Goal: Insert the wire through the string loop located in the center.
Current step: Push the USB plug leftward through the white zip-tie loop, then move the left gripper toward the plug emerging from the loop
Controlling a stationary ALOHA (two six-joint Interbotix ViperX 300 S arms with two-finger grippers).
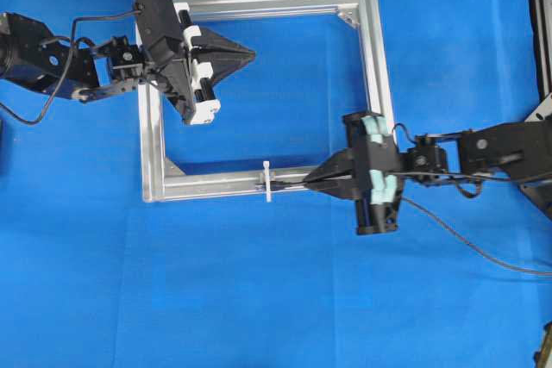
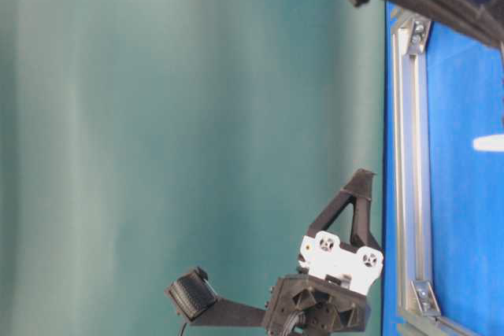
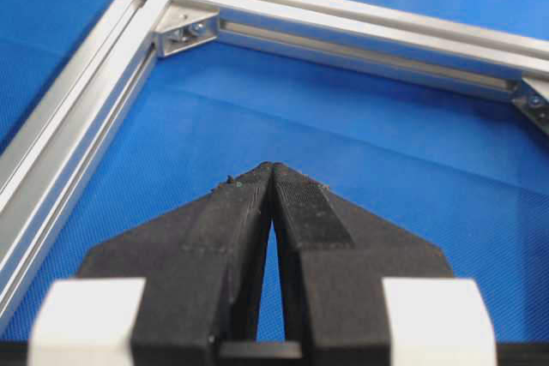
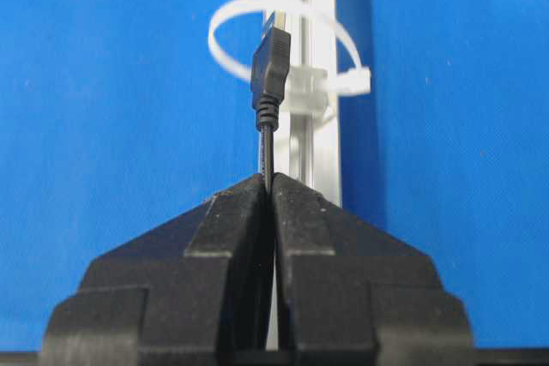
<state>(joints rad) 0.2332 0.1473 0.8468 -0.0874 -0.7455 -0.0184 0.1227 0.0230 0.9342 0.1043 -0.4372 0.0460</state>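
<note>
Blue cloth-covered table [image 1: 259, 299] fills the view — one silver aluminium frame [image 1: 377, 58] lies flat on it, square, set a little toward the far edge and about midway between left and right edges. A thin black wire [image 1: 466, 239] trails over the cloth toward the right edge — whether it touches the surface cannot be told.

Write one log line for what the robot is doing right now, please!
right gripper: shut on wire | plug tip: at string loop, passage unclear | left gripper: shut, holding nothing, over frame
</note>
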